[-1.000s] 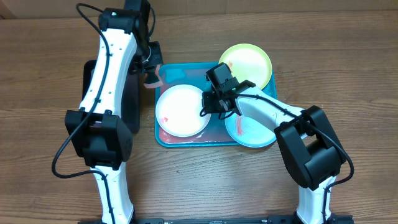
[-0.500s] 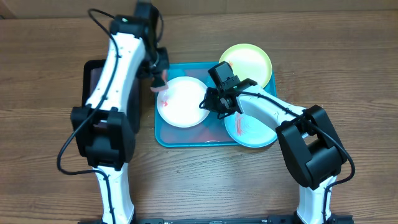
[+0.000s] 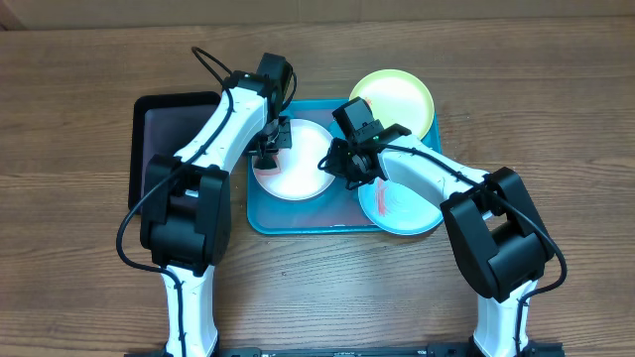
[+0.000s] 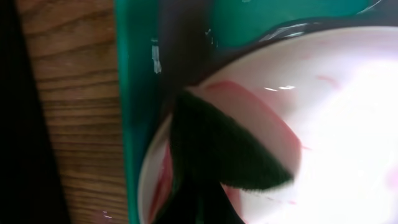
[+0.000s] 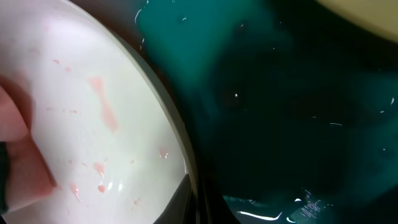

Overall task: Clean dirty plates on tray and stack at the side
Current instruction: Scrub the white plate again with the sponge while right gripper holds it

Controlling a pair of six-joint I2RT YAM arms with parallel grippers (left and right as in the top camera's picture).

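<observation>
The white plate (image 3: pixel 298 169) lies at the left of the turquoise tray (image 3: pixel 298 216), with red smears (image 5: pixel 102 112) on it. My left gripper (image 3: pixel 270 149) is shut on a sponge (image 4: pixel 230 149), dark green side up and pink below, and presses it on the plate's left part. My right gripper (image 3: pixel 333 164) is shut on the white plate's right rim (image 5: pixel 186 165). The light aqua plate (image 3: pixel 405 210), smeared red, sits at the tray's right. The lime-green plate (image 3: pixel 394 99) overlaps the tray's back right corner.
A black tray (image 3: pixel 174 124) lies on the wooden table (image 3: pixel 79 149) just left of the turquoise tray, under my left arm. Both arms cross over the turquoise tray and stand close together above the white plate.
My left arm has swung right from over the black tray, bringing the sponge onto the white plate. The right gripper has shut on the plate's rim and the plate shifted toward the back.
</observation>
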